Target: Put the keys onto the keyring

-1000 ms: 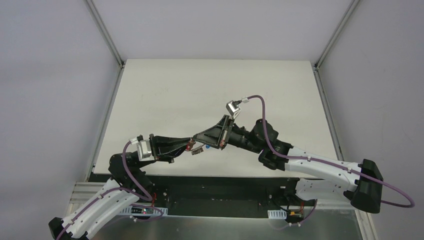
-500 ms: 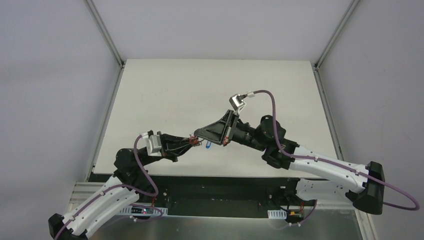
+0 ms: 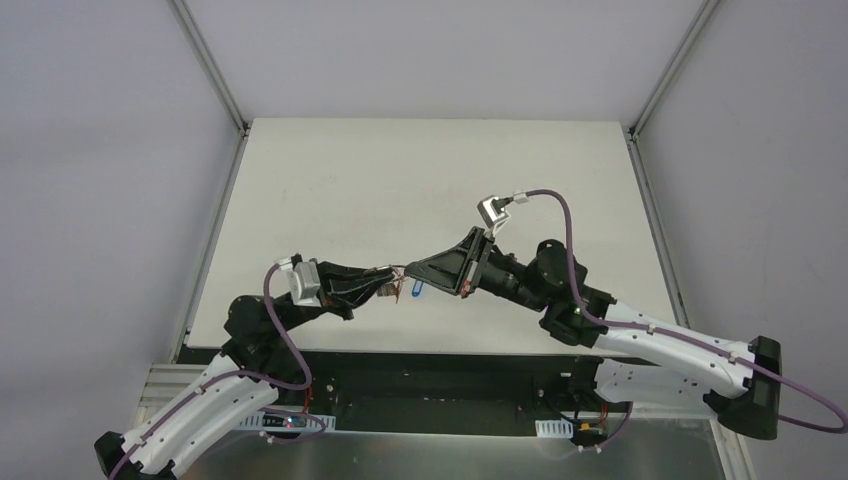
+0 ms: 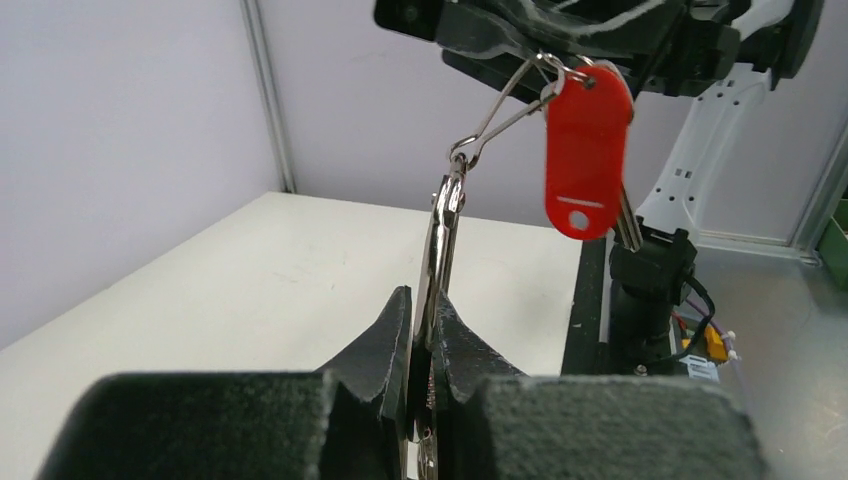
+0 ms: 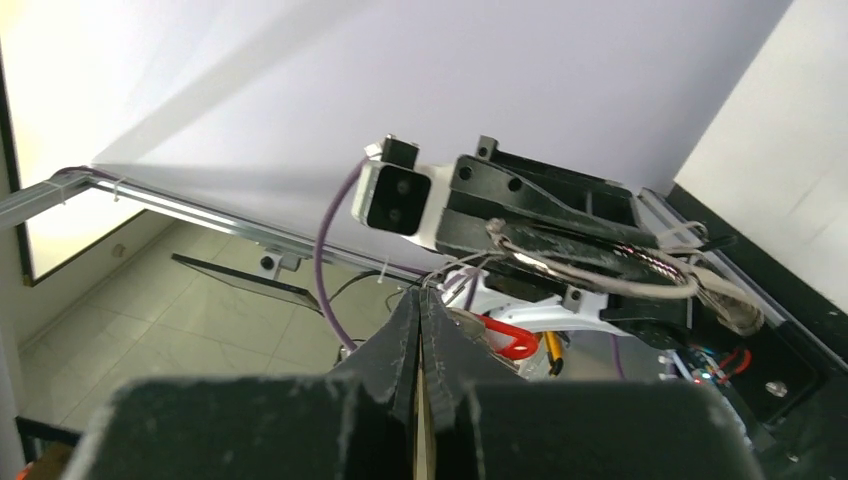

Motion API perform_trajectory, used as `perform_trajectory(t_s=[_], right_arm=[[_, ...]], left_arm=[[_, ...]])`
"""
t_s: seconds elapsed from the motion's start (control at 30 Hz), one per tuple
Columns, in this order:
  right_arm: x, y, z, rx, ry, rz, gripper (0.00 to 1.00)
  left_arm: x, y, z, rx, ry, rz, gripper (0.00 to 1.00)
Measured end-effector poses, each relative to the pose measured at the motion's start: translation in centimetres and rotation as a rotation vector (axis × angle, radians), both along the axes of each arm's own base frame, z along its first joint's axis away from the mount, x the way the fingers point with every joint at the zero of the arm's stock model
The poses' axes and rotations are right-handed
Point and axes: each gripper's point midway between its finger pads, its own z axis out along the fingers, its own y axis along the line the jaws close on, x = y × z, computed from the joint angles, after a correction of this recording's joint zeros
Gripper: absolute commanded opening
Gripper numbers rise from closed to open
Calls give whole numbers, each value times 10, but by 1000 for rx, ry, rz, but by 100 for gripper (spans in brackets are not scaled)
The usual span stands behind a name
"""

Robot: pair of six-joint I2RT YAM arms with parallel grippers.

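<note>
1. Two claws meet tip to tip above the table (image 3: 420,170), nearer its near edge than its far edge and a little toward its left side.
2. My left claw (image 4: 424,335) is closed tight on the keyring (image 4: 462,152). It pinches the flat silver bunch (image 4: 438,235) edge-on between the pads, so the bunch stands up out of the jaws.
3. From the top of that bunch the ring's thin wire runs up and to the right, into my right claw (image 5: 420,325). That claw is fully closed too and seems to nip the wire's other end, though its own camera shows only a thin sliver between the fingers.
4. So the ring's long axis lies from one claw tip to the other, and the wire looks drawn out between them.
5. The red key (image 4: 588,140) hangs down from the wire right beside the right claw, well apart from the left one, so my right arm is much the nearer.
6. The blue key (image 3: 416,291) shows only from above, just beside the red one, under the right claw's tip on the side toward the near edge. I cannot tell whether it is threaded on the wire.
7. I judge that the coming move turns on the right-hand end of the wire. My left claw would anchor the bunch while my right works the keys along.
</note>
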Motion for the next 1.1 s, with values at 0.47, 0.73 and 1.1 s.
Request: perform_trajectory(t_s=[0.47,0.73,1.1], right_arm=[[18,-51,-57,-200,-23,-213,0],[29,-73,-93,-329,-14,-313,27],[43,-103,-128,-502,-24,-435,48]], left_arm=[[20,-5,-6,53,152,50,0],[31,-19,-26,100,252,33,0],[48,-23,-38,91,371,76,0]])
